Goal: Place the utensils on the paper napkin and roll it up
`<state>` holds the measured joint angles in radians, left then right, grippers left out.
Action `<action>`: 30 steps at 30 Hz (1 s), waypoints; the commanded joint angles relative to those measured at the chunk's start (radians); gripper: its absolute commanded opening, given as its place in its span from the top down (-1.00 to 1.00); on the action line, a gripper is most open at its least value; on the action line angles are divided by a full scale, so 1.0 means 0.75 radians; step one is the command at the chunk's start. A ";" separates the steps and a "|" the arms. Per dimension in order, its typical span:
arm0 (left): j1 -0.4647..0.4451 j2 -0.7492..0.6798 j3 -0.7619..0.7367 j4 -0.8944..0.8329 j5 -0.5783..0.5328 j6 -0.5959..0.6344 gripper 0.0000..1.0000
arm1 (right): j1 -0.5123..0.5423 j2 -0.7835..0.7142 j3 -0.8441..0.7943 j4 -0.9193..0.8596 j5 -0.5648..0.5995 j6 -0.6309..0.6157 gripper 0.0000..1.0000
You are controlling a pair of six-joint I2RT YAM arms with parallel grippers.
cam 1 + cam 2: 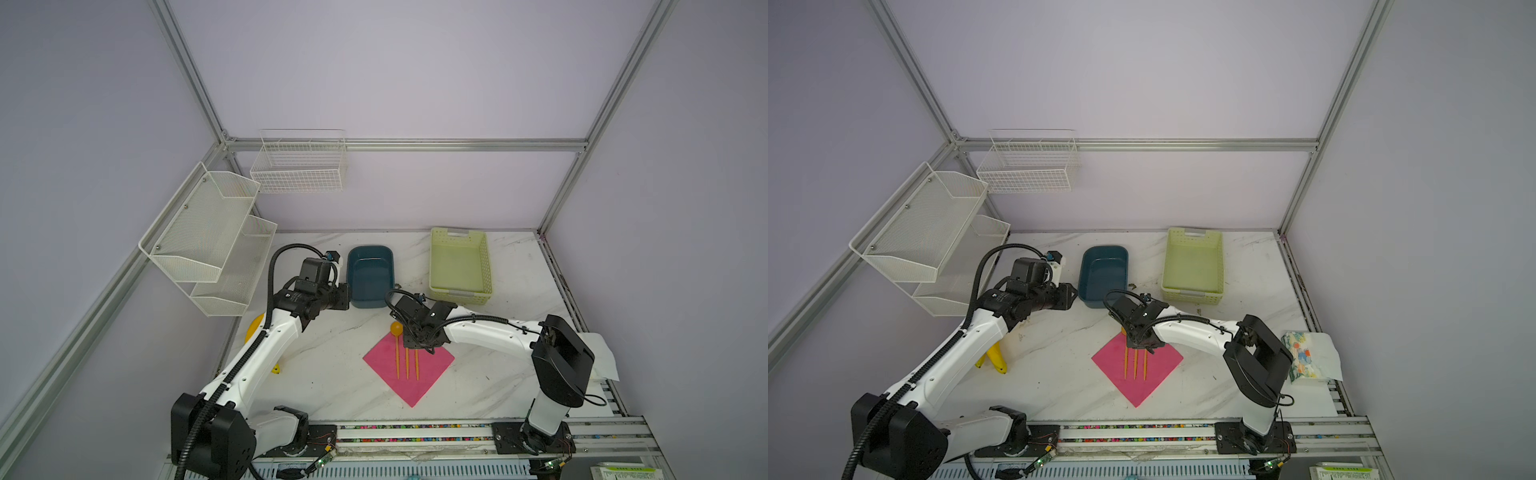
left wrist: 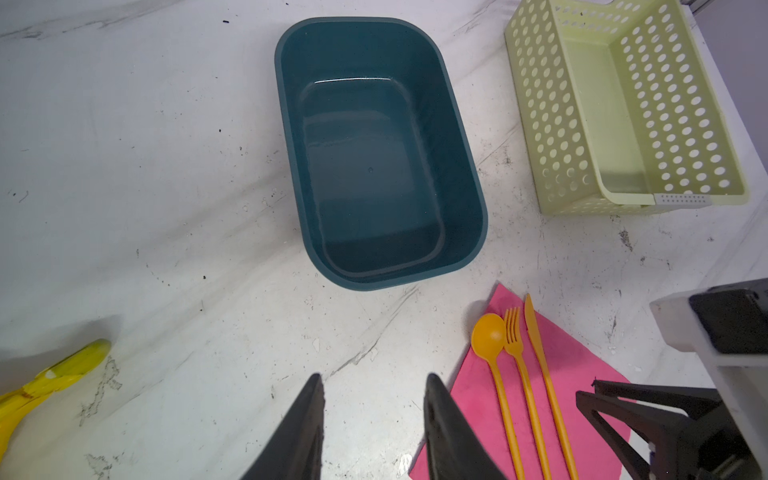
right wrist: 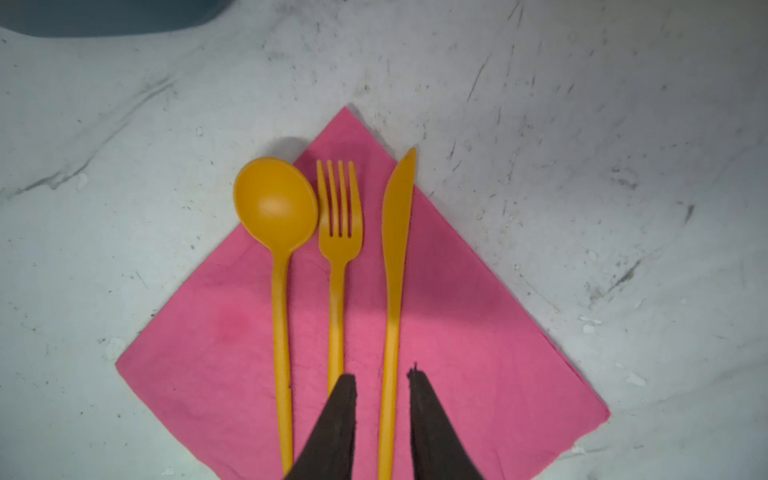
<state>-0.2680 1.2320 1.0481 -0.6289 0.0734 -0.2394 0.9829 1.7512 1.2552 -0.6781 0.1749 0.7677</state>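
Lilac walls (image 1: pixel 415 83) and a silvery metal frame (image 1: pixel 407 144) box in a scuffed, marble-look table (image 1: pixel 332 374). Glossy round-cornered blue tub (image 2: pixel 374 166); just in front of it the thin pink napkin (image 3: pixel 457 353) lies flat, a corner toward the tub. Left claw (image 2: pixel 374 376) near the tub, jaws apart, empty. Right claw (image 3: pixel 382 373) straddles the knife (image 3: pixel 397 216) handle, narrowly parted, not gripping. Smooth orange spoon (image 3: pixel 275 203), fork (image 3: pixel 338 232) and knife lie parallel on the napkin.

Spoon (image 3: pixel 275 203), knife (image 3: pixel 397 216) handle ends cut off; banana (image 1: pixel 254 328) mostly behind left arm (image 1: pixel 274 345).
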 commanded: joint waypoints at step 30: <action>0.014 0.041 -0.042 0.029 -0.092 0.027 0.22 | 0.350 -0.496 -0.583 0.424 -0.340 -1.654 0.27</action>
<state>-0.2638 1.2709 1.0481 -0.6254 0.0139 -0.2390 1.2007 1.3888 0.8436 -0.3748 -0.1265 -0.4034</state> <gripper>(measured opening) 0.390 0.363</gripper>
